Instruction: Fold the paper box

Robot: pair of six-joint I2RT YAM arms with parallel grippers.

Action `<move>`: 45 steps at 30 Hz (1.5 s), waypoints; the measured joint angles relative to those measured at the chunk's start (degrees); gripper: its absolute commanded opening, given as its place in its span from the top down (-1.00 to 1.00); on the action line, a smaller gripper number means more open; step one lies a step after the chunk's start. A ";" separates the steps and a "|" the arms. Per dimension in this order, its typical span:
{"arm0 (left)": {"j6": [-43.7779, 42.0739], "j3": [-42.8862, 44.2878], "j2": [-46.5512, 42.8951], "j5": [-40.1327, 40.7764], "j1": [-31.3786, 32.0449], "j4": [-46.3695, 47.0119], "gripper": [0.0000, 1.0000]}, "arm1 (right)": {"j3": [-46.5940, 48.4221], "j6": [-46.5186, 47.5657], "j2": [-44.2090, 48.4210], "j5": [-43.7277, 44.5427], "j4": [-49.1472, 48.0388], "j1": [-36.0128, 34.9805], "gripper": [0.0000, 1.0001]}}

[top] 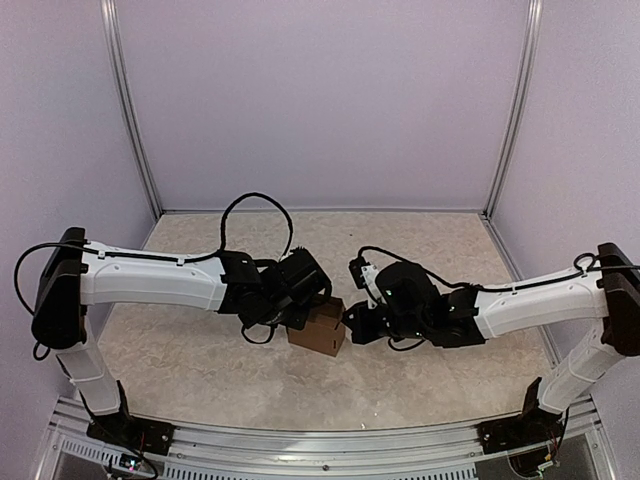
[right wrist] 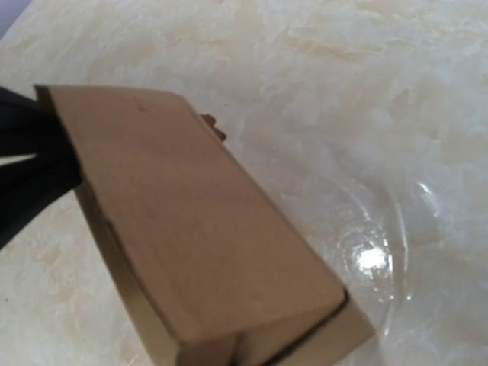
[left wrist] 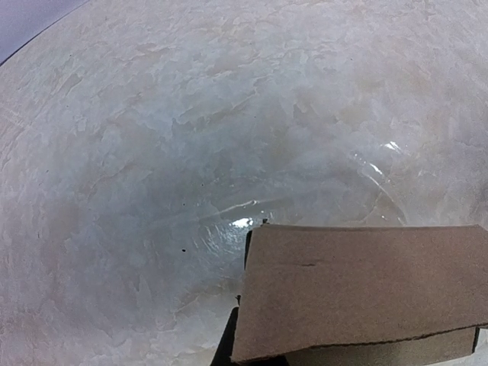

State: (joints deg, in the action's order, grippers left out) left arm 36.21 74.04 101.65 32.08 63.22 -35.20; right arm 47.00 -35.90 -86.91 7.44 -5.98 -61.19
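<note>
One brown box (top: 317, 330), folded into an oblong shape, stands on the table (top: 200, 370) at the centre of the top view, between two grippers. The left gripper (top: 300, 305) is at its upper-left corner and the right gripper (top: 352, 322) against its right side. The right gripper's jaws are shut; I cannot tell how far the left gripper's jaws are open. Both wrist views show the box up close.

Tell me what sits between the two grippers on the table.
The paper box stands between the left gripper and the right gripper, close to both; the top external view shows it.
</note>
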 measured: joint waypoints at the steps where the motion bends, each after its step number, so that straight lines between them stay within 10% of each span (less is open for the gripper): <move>1: 0.02 0.00 0.00 0.09 0.00 -0.04 1.00 | 0.13 0.02 -0.20 0.02 -0.02 -0.07 1.00; 45: -0.02 0.07 0.00 0.13 0.59 -0.17 1.00 | -1.88 13.51 5.07 -9.16 1.70 3.74 0.90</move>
State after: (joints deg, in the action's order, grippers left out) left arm 36.18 74.11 101.65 32.21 63.81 -35.38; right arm 45.12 -22.39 -81.84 -1.72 -4.27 -57.45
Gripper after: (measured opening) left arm 0.005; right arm 0.059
